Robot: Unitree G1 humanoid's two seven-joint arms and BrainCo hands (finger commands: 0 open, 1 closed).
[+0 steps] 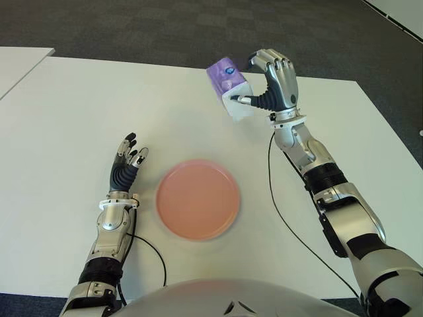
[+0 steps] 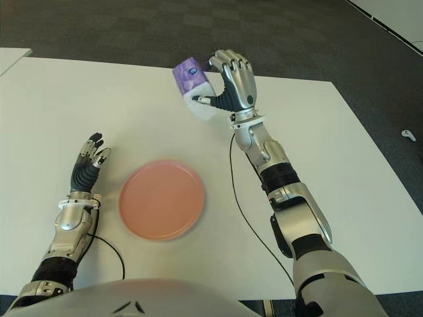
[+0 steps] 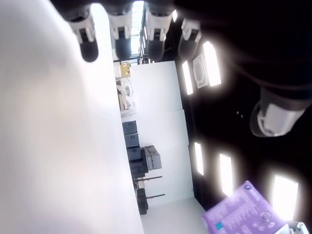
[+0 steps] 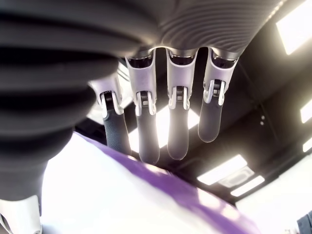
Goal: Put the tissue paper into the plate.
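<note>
A purple and white tissue pack [image 1: 228, 86] is held in the air above the far part of the white table [image 1: 66, 112], tilted. My right hand [image 1: 264, 82] is shut on it, thumb over its white end and fingers [image 4: 146, 131] curled to the right of the purple top [image 4: 161, 185]. The pink plate [image 1: 197, 198] lies flat near the table's front, well below and left of the pack. My left hand [image 1: 127, 162] shows just left of the plate, fingers spread and holding nothing. The left wrist view catches the pack [image 3: 243, 212] farther off.
A black cable [image 1: 281, 211] runs across the table beside my right forearm. Another cable [image 1: 155, 254] loops by my left forearm. Dark carpet [image 1: 165, 26] lies beyond the far table edge, and a second white surface [image 1: 20, 63] shows at the far left.
</note>
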